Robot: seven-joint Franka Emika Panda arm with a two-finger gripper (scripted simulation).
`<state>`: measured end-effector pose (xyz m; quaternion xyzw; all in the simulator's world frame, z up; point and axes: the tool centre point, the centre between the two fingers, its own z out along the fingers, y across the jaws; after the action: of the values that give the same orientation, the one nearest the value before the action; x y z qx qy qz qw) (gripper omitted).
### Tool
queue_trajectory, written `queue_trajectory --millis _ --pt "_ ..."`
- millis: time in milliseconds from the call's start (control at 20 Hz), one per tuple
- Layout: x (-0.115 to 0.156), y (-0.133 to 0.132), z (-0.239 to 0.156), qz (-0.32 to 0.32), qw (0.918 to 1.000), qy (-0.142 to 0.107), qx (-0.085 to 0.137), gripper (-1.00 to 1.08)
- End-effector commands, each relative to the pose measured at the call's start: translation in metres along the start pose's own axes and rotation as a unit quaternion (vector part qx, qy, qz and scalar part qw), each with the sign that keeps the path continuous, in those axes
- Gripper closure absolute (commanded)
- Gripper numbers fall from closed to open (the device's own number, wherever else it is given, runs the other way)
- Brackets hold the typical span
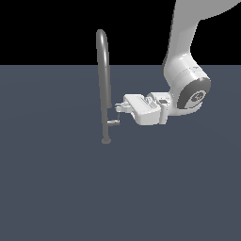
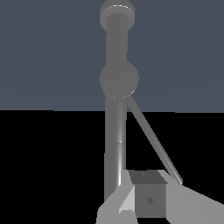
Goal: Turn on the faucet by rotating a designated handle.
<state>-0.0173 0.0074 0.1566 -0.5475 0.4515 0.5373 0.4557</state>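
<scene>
The faucet (image 1: 102,80) is a tall grey gooseneck pipe on a small round base, left of centre in the exterior view. The handle (image 1: 113,121) is a short stub off the lower pipe, ending in a thin upright rod. My gripper (image 1: 117,108) reaches in level from the exterior view's right, its tips at the top of the rod. No gap shows between its fingers, and nothing is between them. In the wrist view the pipe (image 2: 115,131) runs lengthwise, the handle's stub (image 2: 119,79) faces me, and its rod (image 2: 153,140) slants to beside my fingertips (image 2: 148,199).
The faucet stands on a flat dark grey-blue floor (image 1: 56,188) that runs in all directions. My white arm (image 1: 188,89) comes down from the upper right of the exterior view. No other objects show.
</scene>
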Motion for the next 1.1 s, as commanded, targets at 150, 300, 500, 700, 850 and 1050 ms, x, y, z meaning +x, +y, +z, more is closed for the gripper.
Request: queue_trajectory --millis 150,300,500,700,850,1050 --pt "0.014 0.023 0.0 0.006 1.0 -0.003 -0.002 1.08" --pt "0.022 0.036 0.0 0.008 1.0 -0.004 -0.002 1.08" --pt "0.024 0.032 0.0 -0.001 1.0 -0.001 -0.002 1.08" --pt "0.049 0.048 0.0 0.007 1.0 -0.003 -0.002 1.08" --pt "0.038 0.039 0.0 -0.004 1.0 -0.003 -0.004 1.08" --pt "0.062 0.043 0.0 0.002 1.0 -0.003 -0.003 1.08"
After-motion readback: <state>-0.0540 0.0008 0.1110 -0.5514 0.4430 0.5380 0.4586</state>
